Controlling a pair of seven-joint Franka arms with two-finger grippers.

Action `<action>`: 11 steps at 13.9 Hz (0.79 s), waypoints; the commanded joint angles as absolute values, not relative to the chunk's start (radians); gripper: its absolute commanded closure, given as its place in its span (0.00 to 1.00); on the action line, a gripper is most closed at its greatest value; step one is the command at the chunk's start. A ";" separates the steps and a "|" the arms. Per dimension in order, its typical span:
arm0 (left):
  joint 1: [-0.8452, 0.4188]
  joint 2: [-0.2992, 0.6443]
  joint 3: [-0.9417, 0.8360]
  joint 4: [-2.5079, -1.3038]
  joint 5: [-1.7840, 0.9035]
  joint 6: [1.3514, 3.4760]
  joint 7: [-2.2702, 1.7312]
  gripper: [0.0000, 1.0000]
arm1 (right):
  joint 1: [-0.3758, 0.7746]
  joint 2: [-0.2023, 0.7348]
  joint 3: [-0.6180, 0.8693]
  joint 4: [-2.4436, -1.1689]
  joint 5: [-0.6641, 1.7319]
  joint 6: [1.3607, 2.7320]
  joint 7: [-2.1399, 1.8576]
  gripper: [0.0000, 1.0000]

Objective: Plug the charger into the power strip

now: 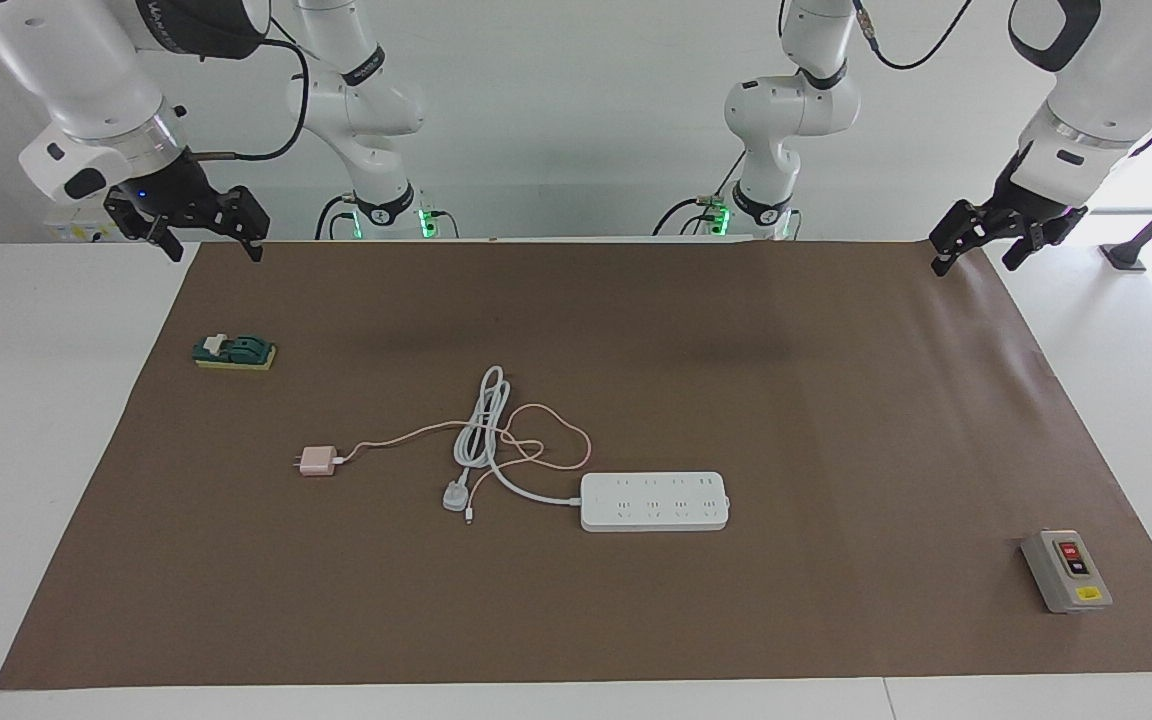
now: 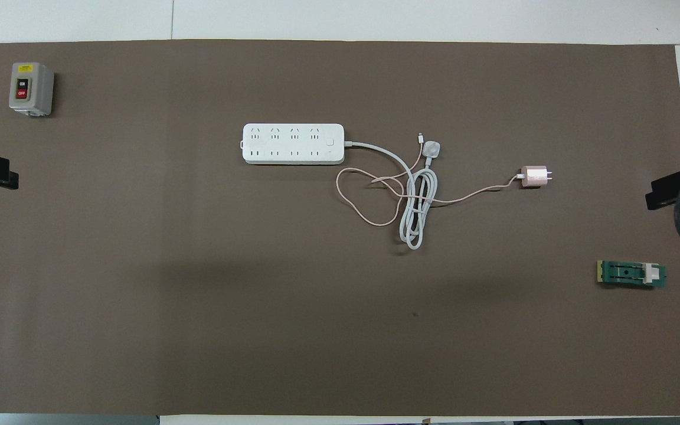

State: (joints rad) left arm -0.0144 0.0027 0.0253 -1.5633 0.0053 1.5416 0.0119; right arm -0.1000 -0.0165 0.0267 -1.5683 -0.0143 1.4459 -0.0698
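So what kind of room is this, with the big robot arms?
Probably a robot test lab. Four white robot arms stand at a white table covered by a brown paper sheet, with practice things laid out: a long white power strip, a small pink cube charger and a grey switch box.

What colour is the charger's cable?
Pale pink, like the charger itself; the cable shows best overhead.
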 commanded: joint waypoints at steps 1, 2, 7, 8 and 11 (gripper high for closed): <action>-0.023 0.005 0.022 -1.580 0.017 1.548 0.023 0.00 | -0.124 -0.029 0.026 -1.604 0.031 1.479 -0.084 0.00; -0.037 -0.005 0.018 -1.574 0.018 1.543 0.015 0.00 | -0.126 -0.032 0.023 -1.626 0.044 1.508 -0.037 0.00; -0.041 0.035 0.012 -1.511 0.020 1.601 -0.070 0.00 | -0.172 0.087 0.020 -1.658 0.217 1.555 0.389 0.00; -0.038 0.038 0.011 -1.502 0.020 1.595 -0.049 0.00 | -0.192 0.116 0.020 -1.661 0.262 1.578 0.475 0.00; -0.029 0.034 0.015 -1.496 0.011 1.510 0.043 0.00 | -0.215 0.214 0.020 -1.664 0.388 1.670 0.712 0.00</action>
State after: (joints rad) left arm -0.0323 0.0202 0.0065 -1.5278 0.0061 1.5615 0.0037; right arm -0.1879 0.1691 0.0123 -1.6660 0.3152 1.6241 0.5873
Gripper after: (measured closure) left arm 0.000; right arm 0.000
